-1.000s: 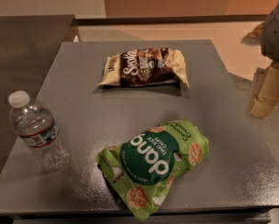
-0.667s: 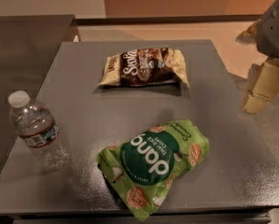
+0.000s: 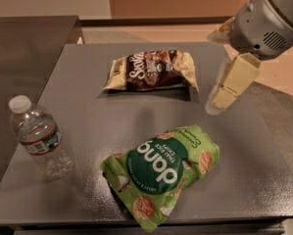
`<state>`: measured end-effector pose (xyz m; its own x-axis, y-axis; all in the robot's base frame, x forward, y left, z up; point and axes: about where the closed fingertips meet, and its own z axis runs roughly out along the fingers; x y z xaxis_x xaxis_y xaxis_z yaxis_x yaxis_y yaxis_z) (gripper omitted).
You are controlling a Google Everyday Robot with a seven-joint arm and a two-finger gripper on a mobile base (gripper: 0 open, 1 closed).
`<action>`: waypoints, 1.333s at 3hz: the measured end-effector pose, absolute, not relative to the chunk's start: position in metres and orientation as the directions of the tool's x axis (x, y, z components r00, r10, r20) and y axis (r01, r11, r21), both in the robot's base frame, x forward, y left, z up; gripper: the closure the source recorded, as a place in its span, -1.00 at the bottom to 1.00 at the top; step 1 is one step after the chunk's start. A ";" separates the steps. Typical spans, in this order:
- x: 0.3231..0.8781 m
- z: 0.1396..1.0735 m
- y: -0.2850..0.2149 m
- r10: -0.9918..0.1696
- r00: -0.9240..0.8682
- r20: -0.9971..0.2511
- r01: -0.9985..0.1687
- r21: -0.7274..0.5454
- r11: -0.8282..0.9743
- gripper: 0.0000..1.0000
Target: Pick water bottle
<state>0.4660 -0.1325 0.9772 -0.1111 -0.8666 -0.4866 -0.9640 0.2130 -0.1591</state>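
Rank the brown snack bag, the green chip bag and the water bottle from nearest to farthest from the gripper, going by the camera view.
The gripper hovers over the table's right side.
1. Brown snack bag, toward the back of the table.
2. Green chip bag, toward the front; farther off than the brown bag.
3. Water bottle, upright at the left edge, plainly farthest.

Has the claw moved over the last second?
Yes. The claw has shifted left, from off the table's right edge to above it, near the brown snack bag, far from the water bottle.
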 end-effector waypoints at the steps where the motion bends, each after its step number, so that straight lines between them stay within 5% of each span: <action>1: 0.462 0.978 -0.079 -0.821 -0.037 -0.569 -0.973 -0.167 0.159 -1.00; 4: 0.418 0.951 0.061 -0.691 0.076 -0.719 -0.989 -0.142 0.038 -1.00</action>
